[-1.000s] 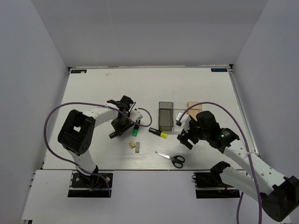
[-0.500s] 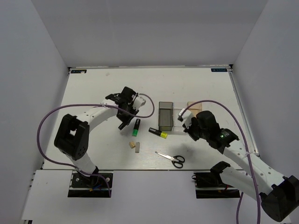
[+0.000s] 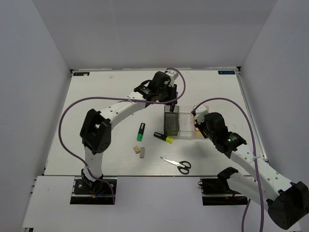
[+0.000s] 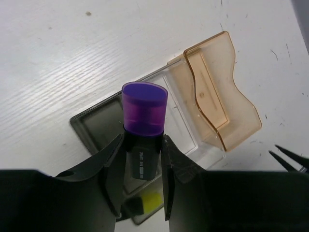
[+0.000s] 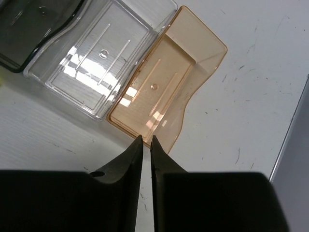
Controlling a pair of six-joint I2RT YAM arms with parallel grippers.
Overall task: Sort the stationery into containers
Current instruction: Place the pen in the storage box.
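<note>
Left gripper (image 4: 142, 145) clamps purple highlighter (image 4: 143, 126) lengthwise, cap end outward.

- purple highlighter (image 4: 144, 116): purple cap, black body, small white label with print I cannot read.
- dark grey bin (image 4: 94, 123): dark grey, see-through.
- clear bin (image 5: 96, 53): colourless, see-through, with white glints.
- tan-orange bin (image 5: 164, 82): translucent tan-orange.
- green highlighter (image 3: 141, 130): black body, green end.
- yellow highlighter (image 3: 163, 137): black body, yellow end.
- erasers (image 3: 142, 153): one beige, one grey.
- scissors (image 3: 178, 165): black handles, grey blades.
- table (image 3: 96, 96): white, fine streaky grain, a few dark specks.
- My left gripper (image 4: 142, 140) and right gripper (image 5: 146, 140): black.
</note>
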